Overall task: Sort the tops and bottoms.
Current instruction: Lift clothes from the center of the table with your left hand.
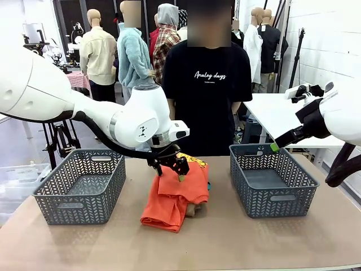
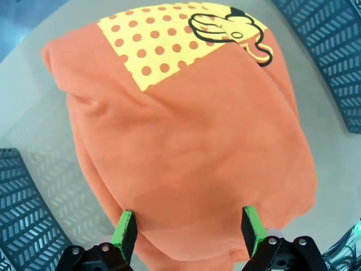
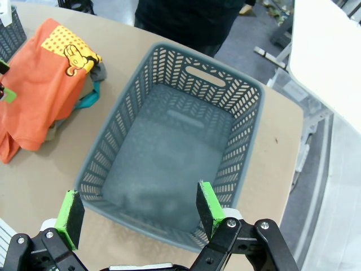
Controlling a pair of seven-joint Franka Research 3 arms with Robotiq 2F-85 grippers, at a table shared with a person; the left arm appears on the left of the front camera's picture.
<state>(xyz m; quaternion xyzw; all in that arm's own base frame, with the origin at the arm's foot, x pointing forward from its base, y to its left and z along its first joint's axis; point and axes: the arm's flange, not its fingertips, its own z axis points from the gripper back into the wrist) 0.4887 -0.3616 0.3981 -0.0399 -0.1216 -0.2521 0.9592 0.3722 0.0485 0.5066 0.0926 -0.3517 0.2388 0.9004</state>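
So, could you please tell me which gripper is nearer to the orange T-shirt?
Left. The left gripper is right at the orange T-shirt, its jaws open across the cloth. The right gripper hangs open above the right-hand grey basket, off to the shirt's side.

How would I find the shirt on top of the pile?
On the table, look between the left basket and the right basket. A pile of clothes lies there, and the orange-red T-shirt is on top. It alone has a yellow dotted patch with a cartoon.
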